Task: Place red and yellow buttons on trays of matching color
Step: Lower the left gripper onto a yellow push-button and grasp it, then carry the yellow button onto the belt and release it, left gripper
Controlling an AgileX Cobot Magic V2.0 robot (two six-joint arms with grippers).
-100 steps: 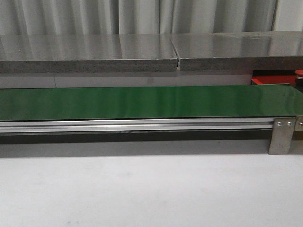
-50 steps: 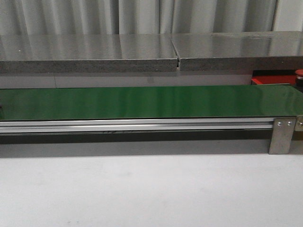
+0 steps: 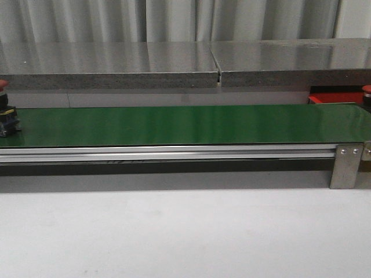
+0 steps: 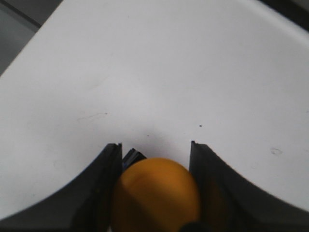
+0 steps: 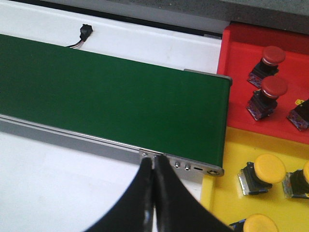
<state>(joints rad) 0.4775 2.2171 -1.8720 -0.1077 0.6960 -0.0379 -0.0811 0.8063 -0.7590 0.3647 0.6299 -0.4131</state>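
My left gripper (image 4: 154,144) is shut on a yellow button (image 4: 157,193), held above the white table; its dark body peeks out beside one finger. My right gripper (image 5: 153,162) is shut with nothing in it, near the belt's end bracket. In the right wrist view the red tray (image 5: 239,53) holds red buttons (image 5: 273,55) and the yellow tray (image 5: 224,159) holds yellow buttons (image 5: 269,166). In the front view another red button (image 3: 6,116) stands at the belt's far left end. A strip of the red tray (image 3: 333,98) shows at the right. Neither gripper appears in the front view.
A long green belt (image 3: 185,124) on an aluminium rail (image 3: 174,153) crosses the table, with a metal bracket (image 3: 346,165) at its right end. A grey shelf (image 3: 174,63) runs behind it. A small cable connector (image 5: 85,31) lies past the belt.
A red-capped button has come into the front view at the left end of the belt, where there was none before. Nothing else there has moved.
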